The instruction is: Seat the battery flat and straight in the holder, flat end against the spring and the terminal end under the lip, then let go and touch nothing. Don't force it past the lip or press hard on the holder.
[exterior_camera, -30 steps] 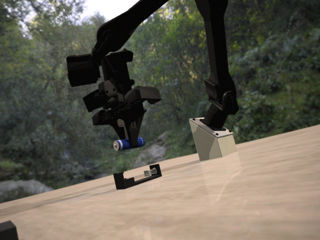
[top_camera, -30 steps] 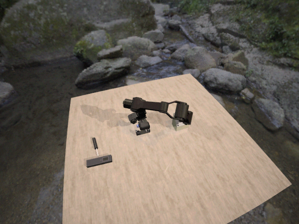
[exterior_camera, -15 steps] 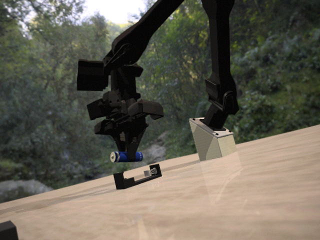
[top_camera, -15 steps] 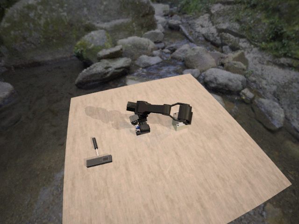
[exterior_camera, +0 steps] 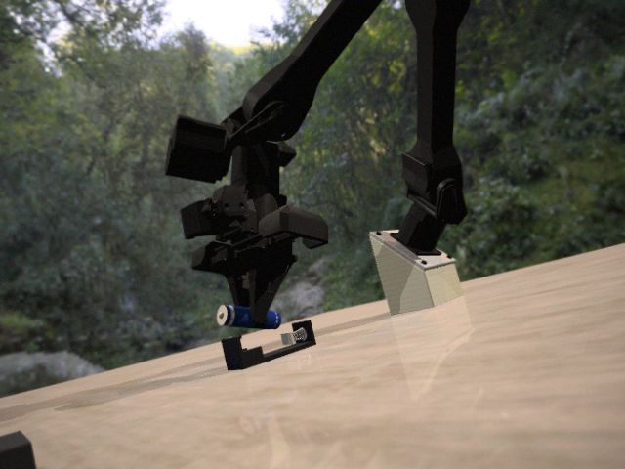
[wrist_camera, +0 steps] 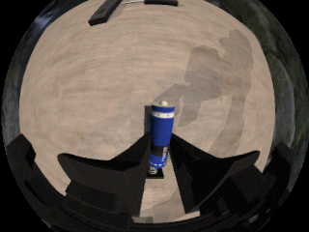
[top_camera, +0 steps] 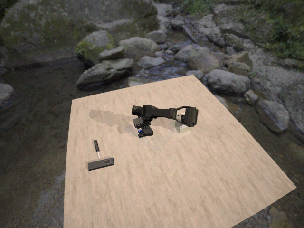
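Note:
A blue battery (top_camera: 139, 131) (exterior_camera: 242, 317) (wrist_camera: 162, 130) is held crosswise and tilted, flat end lower, above the holder, touching no part of it that I can see. Its terminal end points away from the spring end. My gripper (exterior_camera: 258, 319) (wrist_camera: 159, 135) is shut on the battery, nearer its flat end. The black holder (exterior_camera: 234, 358) (wrist_camera: 148, 118) lies on the table below; its coil spring (exterior_camera: 300, 334) (wrist_camera: 153, 170) is under the battery's flat-end side. In the wrist view the battery covers most of the holder, which shows along its left side. In the top view the holder is mostly hidden.
A dark grey box-shaped device (top_camera: 100, 163) (wrist_camera: 103, 12) and a black-handled screwdriver (top_camera: 96, 146) (wrist_camera: 161, 2) lie on the wooden table (top_camera: 171, 184), away from the holder. The arm's pale base block (top_camera: 183, 129) (exterior_camera: 413, 282) stands to the holder's right in the top and exterior views.

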Controlling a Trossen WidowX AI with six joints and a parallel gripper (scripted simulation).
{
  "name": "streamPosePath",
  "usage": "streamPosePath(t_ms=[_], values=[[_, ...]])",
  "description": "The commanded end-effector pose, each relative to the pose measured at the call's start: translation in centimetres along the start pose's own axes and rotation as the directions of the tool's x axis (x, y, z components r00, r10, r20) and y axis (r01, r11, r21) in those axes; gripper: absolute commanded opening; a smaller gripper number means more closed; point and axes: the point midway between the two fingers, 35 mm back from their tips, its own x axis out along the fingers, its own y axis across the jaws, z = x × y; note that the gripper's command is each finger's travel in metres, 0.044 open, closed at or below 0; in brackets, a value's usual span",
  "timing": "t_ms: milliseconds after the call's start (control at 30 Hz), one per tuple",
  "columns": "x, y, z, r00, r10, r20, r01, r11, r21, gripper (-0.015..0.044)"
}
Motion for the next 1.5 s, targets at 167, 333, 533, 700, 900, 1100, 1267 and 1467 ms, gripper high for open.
streamPosePath(t_ms=[167,333,533,700,900,1100,1267,1467], values=[[0.4,0.0,-0.4,0.999,-0.003,0.045,0.003,1.0,0.008,0.0065],[0.6,-0.1,-0.5,0.997,-0.008,0.074,0.007,1.0,0.01,0.0065],[0.8,-0.1,-0.7,0.994,-0.011,0.107,0.009,1.0,0.012,0.0065],[1.0,-0.1,-0.9,0.991,-0.012,0.134,0.01,1.0,0.013,0.0065],[1.1,-0.1,-1.1,0.986,-0.015,0.165,0.013,1.0,0.015,0.0065],[1.2,0.1,-1.3,0.98,-0.017,0.197,0.014,1.0,0.016,0.0065],[1.2,0.2,-1.5,0.975,-0.019,0.223,0.015,1.0,0.018,0.0065],[1.2,0.4,-1.6,0.969,-0.021,0.246,0.017,1.0,0.019,0.0065]])
